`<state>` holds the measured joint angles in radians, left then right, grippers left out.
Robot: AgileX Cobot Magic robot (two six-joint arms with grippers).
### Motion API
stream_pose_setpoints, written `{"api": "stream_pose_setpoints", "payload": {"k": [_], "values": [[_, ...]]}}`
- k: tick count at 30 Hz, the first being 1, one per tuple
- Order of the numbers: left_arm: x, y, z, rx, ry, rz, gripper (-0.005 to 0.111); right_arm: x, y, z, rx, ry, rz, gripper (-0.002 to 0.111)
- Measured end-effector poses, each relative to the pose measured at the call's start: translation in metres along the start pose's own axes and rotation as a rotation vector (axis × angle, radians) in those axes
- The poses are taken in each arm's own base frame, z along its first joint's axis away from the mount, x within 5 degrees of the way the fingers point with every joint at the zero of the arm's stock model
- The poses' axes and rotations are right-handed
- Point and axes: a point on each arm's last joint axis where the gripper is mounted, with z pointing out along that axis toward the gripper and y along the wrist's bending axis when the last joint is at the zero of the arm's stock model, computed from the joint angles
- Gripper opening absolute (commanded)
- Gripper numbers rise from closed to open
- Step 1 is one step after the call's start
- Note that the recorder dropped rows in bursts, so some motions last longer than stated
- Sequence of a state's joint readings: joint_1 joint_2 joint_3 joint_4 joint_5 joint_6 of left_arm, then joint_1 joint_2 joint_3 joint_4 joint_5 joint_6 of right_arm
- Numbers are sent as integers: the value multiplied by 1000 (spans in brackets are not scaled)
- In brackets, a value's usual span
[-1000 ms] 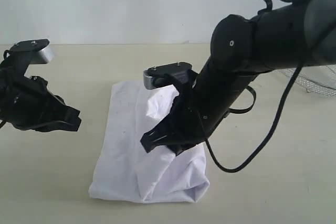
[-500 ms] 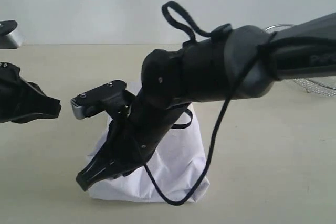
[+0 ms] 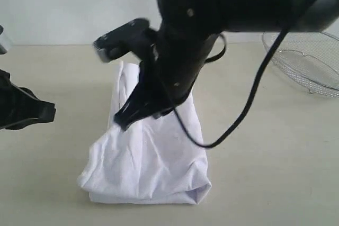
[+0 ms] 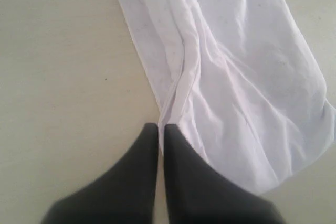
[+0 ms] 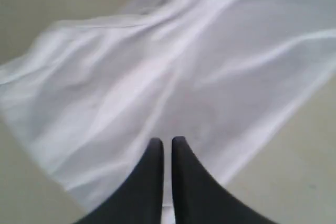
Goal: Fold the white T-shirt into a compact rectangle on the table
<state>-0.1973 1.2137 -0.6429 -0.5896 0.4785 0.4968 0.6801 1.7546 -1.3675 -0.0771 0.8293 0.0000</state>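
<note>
The white T-shirt (image 3: 151,157) lies folded into a long, rumpled strip on the table (image 3: 265,146), plain side up, with no lettering showing. My right gripper (image 3: 119,122) is shut and hangs over the strip's left side, its tips pointing down and left. In the right wrist view, its fingertips (image 5: 166,141) hover above the cloth (image 5: 157,77) with nothing pinched. My left gripper (image 3: 52,111) is shut and stands off to the left of the shirt. From the left wrist view, its tips (image 4: 157,126) sit just beside the shirt's edge (image 4: 231,77), holding nothing.
A silver wire-mesh basket (image 3: 310,62) stands at the back right of the table. The right arm's black cable (image 3: 249,109) loops down over the shirt's right side. A pale wall runs behind the table.
My right arm swept left across the shirt to its near left corner, then rose back over its left middle. The shirt's near left corner now spreads further left. My left gripper drew back left.
</note>
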Motion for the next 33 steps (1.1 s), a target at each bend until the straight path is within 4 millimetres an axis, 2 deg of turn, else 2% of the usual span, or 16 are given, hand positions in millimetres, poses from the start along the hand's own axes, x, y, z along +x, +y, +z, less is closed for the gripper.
{"api": "stream_pose_setpoints", "payload": {"k": [2, 4, 6, 8, 13, 17, 20, 26, 29, 32, 33], "values": [[-2, 1, 2, -8, -21, 2, 4, 2, -34, -6, 105, -9, 53, 0], [-2, 3, 9, -9, -11, -16, 4, 7, -57, -6, 144, 13, 105, 0], [-1, 6, 21, -1, 9, -25, 4, 11, -74, -1, 166, 31, 145, 0], [-1, 7, 32, 13, 19, -39, 4, 13, -82, 4, 174, 42, 152, 0], [-9, 0, 63, 115, 37, -18, 4, 13, -83, 22, 162, 61, 125, 0], [-25, -6, 88, 237, 29, -10, 4, 14, -82, 46, 139, 82, 103, 0], [-35, -4, 108, 260, 31, -23, 4, 17, -80, 61, 116, 117, 107, 0], [-30, 4, 141, 253, 97, -49, 6, 19, -79, 67, 105, 130, 115, 0], [-28, 10, 148, 244, 111, -60, 20, 19, -79, 67, 105, 131, 107, 0], [-29, 18, 148, 238, 108, -76, 43, 19, -79, 70, 103, 136, 107, 0], [-29, 19, 148, 244, 109, -82, 55, 20, -79, 71, 102, 139, 100, 0]]}}
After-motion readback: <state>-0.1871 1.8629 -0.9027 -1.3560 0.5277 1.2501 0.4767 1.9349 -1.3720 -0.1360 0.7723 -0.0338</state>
